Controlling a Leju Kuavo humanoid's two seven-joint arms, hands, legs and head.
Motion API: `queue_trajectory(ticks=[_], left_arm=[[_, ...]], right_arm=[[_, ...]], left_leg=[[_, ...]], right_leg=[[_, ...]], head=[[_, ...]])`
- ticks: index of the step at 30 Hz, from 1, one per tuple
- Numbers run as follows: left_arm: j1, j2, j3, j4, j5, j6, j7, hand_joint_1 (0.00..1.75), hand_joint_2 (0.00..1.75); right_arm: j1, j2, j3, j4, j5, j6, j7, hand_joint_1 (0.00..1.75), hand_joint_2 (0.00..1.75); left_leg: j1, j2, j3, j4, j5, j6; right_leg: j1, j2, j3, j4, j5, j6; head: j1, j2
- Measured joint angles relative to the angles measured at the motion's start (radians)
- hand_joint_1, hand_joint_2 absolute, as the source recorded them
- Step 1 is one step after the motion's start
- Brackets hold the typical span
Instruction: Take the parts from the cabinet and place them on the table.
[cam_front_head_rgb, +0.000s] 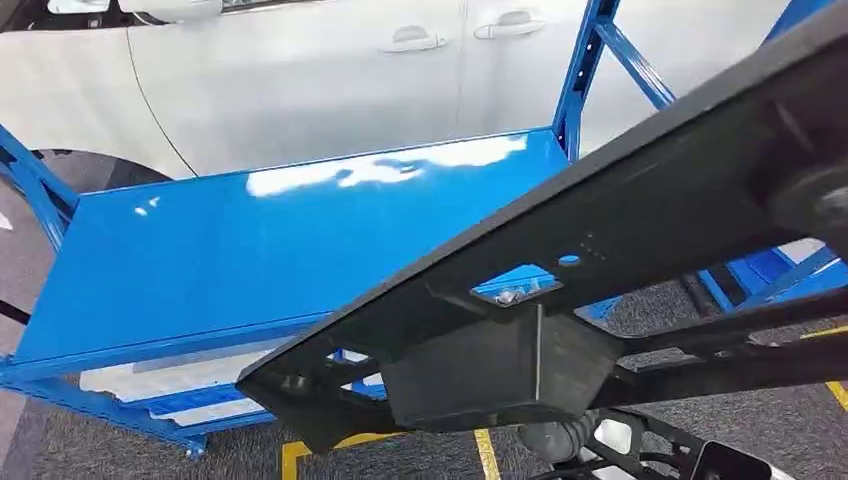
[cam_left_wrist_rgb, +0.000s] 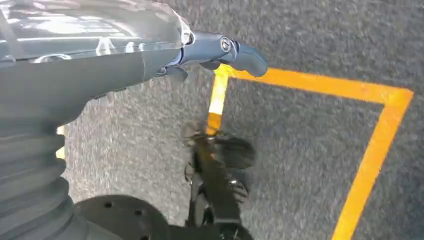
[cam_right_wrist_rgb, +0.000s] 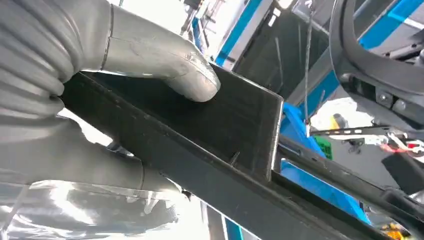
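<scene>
Black and ribbed, the long plastic frame part (cam_front_head_rgb: 620, 215) slants across the head view above the glossy blue table (cam_front_head_rgb: 250, 240), raised in the air and not resting on it. The right hand (cam_right_wrist_rgb: 125, 100) grips it, its thick grey thumb pressed over the part's flat edge with the palm beneath. The left hand (cam_left_wrist_rgb: 200, 52) hangs over grey carpet (cam_left_wrist_rgb: 310, 150) marked with yellow tape (cam_left_wrist_rgb: 320, 85), one dark finger extended and apparently holding nothing, though most fingers are hidden; a white car (cam_front_head_rgb: 300, 80) stands behind the table.

Glossy blue table (cam_front_head_rgb: 250, 250) — top bare
</scene>
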Motion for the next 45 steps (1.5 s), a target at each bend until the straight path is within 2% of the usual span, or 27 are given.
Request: queue_trajectory(ticks=[2,3,4,5,8,9,11,13,14,15,17,18,19,20,23,24,25,27,29,31,33,35,39,41,43,44,45], left_arm=[[-0.002,0.003,0.0,0.0,0.0,0.0,0.0,0.0,1.75],[-0.004,0.004,0.0,0.0,0.0,0.0,0.0,0.0,1.75],[-0.007,0.008,0.0,-0.001,0.0,0.001,0.0,0.0,1.75],[-0.008,0.008,0.0,-0.001,-0.001,0.001,0.001,0.0,1.75],[-0.006,0.008,0.0,-0.001,0.0,0.008,0.006,0.0,1.75],[-0.006,0.008,0.0,-0.001,0.0,0.008,0.009,0.0,1.75],[-0.008,0.008,0.0,-0.001,0.0,0.009,0.017,0.0,1.75],[-0.006,0.008,0.0,-0.001,0.0,0.011,0.027,0.0,1.75],[-0.007,0.008,0.0,-0.001,0.0,0.013,0.032,0.0,1.75],[-0.006,0.008,0.0,-0.001,0.0,0.013,0.034,0.0,1.75],[-0.005,0.008,0.0,-0.001,0.0,0.016,0.035,0.0,1.75],[-0.005,0.008,0.0,-0.001,0.0,0.016,0.034,0.0,1.75],[-0.006,0.008,0.0,-0.001,0.0,0.016,0.034,0.0,1.75],[-0.006,0.008,0.0,-0.001,0.0,0.015,0.033,0.0,1.75],[-0.005,0.008,0.0,-0.001,0.0,0.015,0.032,0.0,1.75],[-0.004,0.009,0.0,-0.001,0.0,0.016,0.032,0.0,1.75],[-0.003,0.009,0.0,-0.001,0.0,0.016,0.031,0.0,1.75],[-0.002,0.009,0.0,-0.001,0.0,0.016,0.028,0.0,1.75],[-0.002,0.009,0.0,-0.001,0.0,0.015,0.023,0.0,1.75],[-0.002,0.009,0.0,-0.001,0.0,0.013,0.021,0.0,1.75],[-0.003,0.01,0.0,-0.001,0.0,0.012,0.018,0.0,1.75],[-0.008,0.01,0.0,-0.001,0.0,0.01,0.018,0.0,1.75],[-0.006,0.01,0.0,-0.001,0.0,0.01,0.021,0.0,1.75],[-0.009,0.01,0.0,-0.001,0.0,0.01,0.023,0.0,1.75],[-0.009,0.01,0.0,-0.001,0.0,0.01,0.023,0.0,1.75],[-0.009,0.01,0.0,-0.001,0.0,0.01,0.023,0.0,1.75],[-0.009,0.01,0.0,-0.001,0.0,0.01,0.023,0.0,1.75]], right_arm=[[-0.001,-0.002,0.0,0.001,-0.015,-0.003,0.0,1.75,1.75],[-0.002,-0.003,0.0,0.001,-0.017,-0.001,0.0,1.75,1.75],[-0.003,-0.004,0.0,0.002,-0.019,0.005,0.0,1.75,1.75],[-0.004,-0.006,0.0,0.004,-0.022,0.015,0.0,1.75,1.75],[-0.018,-0.007,0.0,0.015,-0.026,0.034,0.0,1.75,1.75],[-0.021,-0.009,0.0,0.021,-0.027,0.035,0.0,1.75,1.75],[-0.031,-0.014,0.0,0.033,-0.03,0.036,0.0,1.75,1.75],[-0.036,-0.021,0.0,0.042,-0.034,0.035,0.0,1.75,1.75],[-0.036,-0.026,0.0,0.047,-0.038,0.035,0.0,1.75,1.75],[-0.037,-0.029,0.0,0.05,-0.042,0.036,0.0,1.75,1.75],[-0.042,-0.036,-0.001,0.057,-0.049,0.037,0.0,1.75,1.75],[-0.046,-0.039,-0.002,0.06,-0.051,0.04,0.0,1.75,1.75],[-0.052,-0.04,-0.004,0.062,-0.053,0.043,0.0,1.75,1.75],[-0.054,-0.041,-0.006,0.063,-0.053,0.048,0.0,1.75,1.75],[-0.053,-0.043,-0.012,0.064,-0.059,0.06,0.0,1.75,1.75],[-0.054,-0.044,-0.014,0.067,-0.06,0.069,0.0,1.75,1.75],[-0.054,-0.044,-0.015,0.069,-0.06,0.075,0.0,1.75,1.75],[-0.053,-0.044,-0.018,0.072,-0.06,0.086,0.0,1.75,1.75],[-0.052,-0.044,-0.025,0.075,-0.055,0.096,0.0,1.75,1.75],[-0.049,-0.044,-0.03,0.077,-0.05,0.102,0.0,1.75,1.75],[-0.048,-0.044,-0.033,0.077,-0.046,0.106,0.0,1.75,1.75],[-0.048,-0.043,-0.036,0.076,-0.044,0.106,0.0,1.75,1.75],[-0.045,-0.04,-0.048,0.076,-0.044,0.11,0.0,1.75,1.75],[-0.044,-0.04,-0.056,0.075,-0.045,0.118,0.0,1.75,1.75],[-0.042,-0.04,-0.06,0.075,-0.045,0.122,0.0,1.75,1.75],[-0.041,-0.04,-0.063,0.075,-0.045,0.123,0.0,1.75,1.75],[-0.04,-0.04,-0.065,0.075,-0.046,0.126,0.0,1.75,1.75]], left_leg=[[-0.001,0.0,0.099,-0.125,0.07,0.011],[-0.005,-0.001,0.176,-0.23,0.078,0.022],[-0.011,0.0,0.24,-0.326,0.039,0.033],[-0.012,0.0,0.247,-0.343,0.042,0.034],[-0.02,-0.001,0.226,-0.354,0.069,0.055],[-0.008,0.006,0.221,-0.367,0.09,0.06],[-0.01,0.008,0.192,-0.372,0.118,0.072],[-0.011,0.008,0.159,-0.369,0.143,0.072],[-0.011,0.008,0.14,-0.365,0.155,0.07],[-0.01,0.009,0.12,-0.36,0.166,0.068],[-0.008,0.008,0.083,-0.345,0.182,0.062],[-0.007,0.008,0.068,-0.334,0.187,0.058],[-0.008,0.008,0.054,-0.323,0.192,0.052],[-0.011,0.007,0.045,-0.315,0.197,0.047],[-0.01,0.006,0.043,-0.321,0.224,0.028],[-0.006,0.005,0.037,-0.318,0.22,0.022],[-0.003,0.004,0.025,-0.296,0.181,0.017],[-0.001,0.004,-0.018,-0.159,0.057,0.006],[-0.001,0.004,-0.049,-0.016,-0.002,0.0],[-0.001,0.004,-0.008,-0.022,0.044,0.001],[-0.001,0.004,0.113,-0.186,0.104,0.007],[-0.008,0.0,0.213,-0.34,0.072,0.019],[-0.004,-0.001,0.183,-0.352,0.099,0.049],[-0.003,0.006,0.169,-0.353,0.119,0.066],[-0.008,0.007,0.143,-0.35,0.139,0.072],[-0.01,0.007,0.128,-0.347,0.148,0.073],[-0.011,0.008,0.114,-0.343,0.156,0.072]], right_leg=[[0.004,0.0,-0.026,0.002,0.021,0.002],[0.006,0.001,-0.037,0.003,0.032,0.004],[0.01,0.001,-0.043,0.004,0.039,0.01],[0.007,-0.002,-0.041,0.001,0.049,0.016],[0.001,-0.003,-0.042,-0.012,0.08,0.035],[0.0,-0.001,-0.047,-0.007,0.068,0.041],[-0.003,0.003,-0.078,0.081,-0.057,0.051],[-0.007,0.003,-0.111,0.232,-0.157,0.06],[-0.009,0.003,-0.116,0.289,-0.163,0.063],[-0.011,0.003,-0.103,0.304,-0.137,0.067],[-0.016,0.003,-0.019,0.216,-0.062,0.07],[-0.017,0.002,0.044,0.131,-0.049,0.07],[-0.018,0.003,0.104,0.038,-0.087,0.067],[-0.009,0.006,0.133,-0.02,-0.112,0.055],[-0.003,0.006,0.114,-0.007,-0.093,0.031],[-0.012,0.003,0.108,-0.015,-0.078,0.019],[-0.011,0.001,0.099,-0.014,-0.068,0.013],[-0.01,0.0,0.073,-0.014,-0.047,0.005],[-0.008,0.0,0.045,-0.012,-0.026,0.006],[-0.007,0.0,0.017,-0.008,-0.007,0.009],[-0.007,0.002,-0.005,-0.004,0.009,0.015],[-0.002,0.002,-0.017,-0.002,0.022,0.026],[0.0,0.002,-0.025,-0.011,0.053,0.052],[-0.004,0.004,-0.051,0.049,-0.034,0.058],[-0.005,0.004,-0.097,0.205,-0.143,0.061],[-0.005,0.004,-0.113,0.279,-0.172,0.063],[-0.005,0.004,-0.109,0.308,-0.167,0.063]], head=[[0.0,0.0],[0.0,0.0],[0.0,0.0],[0.0,0.0],[0.0,0.0],[0.0,0.0],[0.0,0.0],[0.0,0.0],[0.0,0.0],[0.0,0.0],[0.0,0.0],[0.0,0.0],[0.0,0.0],[0.0,0.0],[0.0,0.0],[0.0,0.0],[0.0,0.0],[0.0,0.0],[0.0,0.0],[0.0,0.0],[0.0,0.0],[0.0,0.0],[0.0,0.0],[0.0,0.0],[0.0,0.0],[0.0,0.0],[0.0,0.0]])
